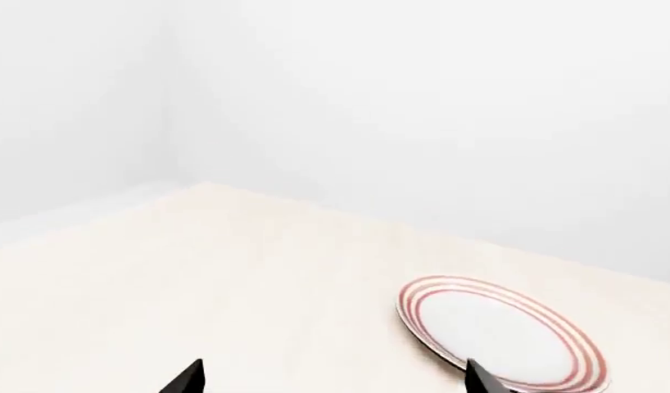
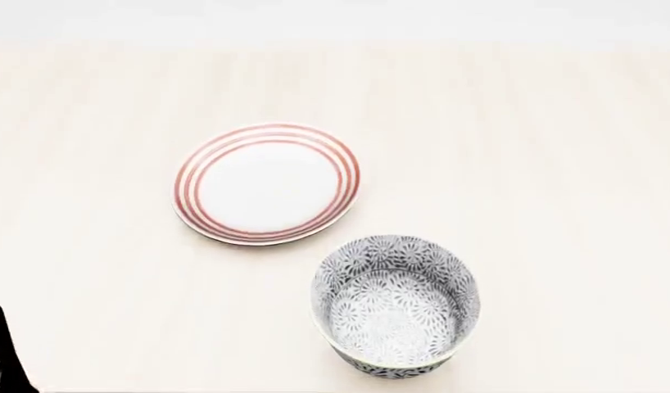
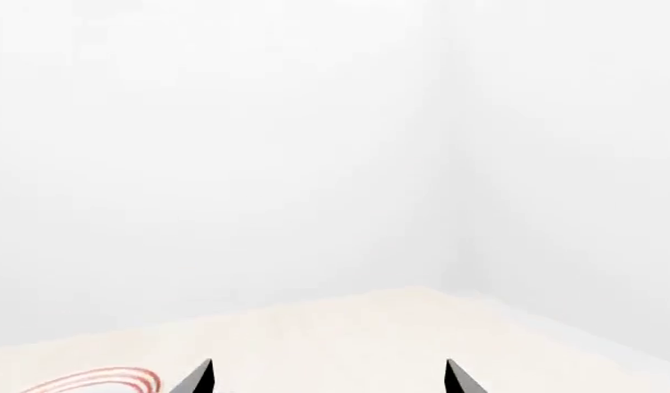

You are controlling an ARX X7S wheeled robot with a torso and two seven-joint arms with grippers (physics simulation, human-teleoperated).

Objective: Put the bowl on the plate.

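The bowl [image 2: 396, 304] sits upright on the table [image 2: 554, 164], near me and right of centre, apart from the plate [image 2: 267, 183], which lies just beyond it to the left. Nothing holds it yet. My left gripper [image 1: 329, 378] and right gripper [image 3: 329, 377] both stand wide and empty, high above the table, I judge so either can descend on the rim.

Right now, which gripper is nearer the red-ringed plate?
Left. The left gripper has the red-ringed plate just ahead, beside one fingertip; the right gripper sees only its rim at the view's edge.
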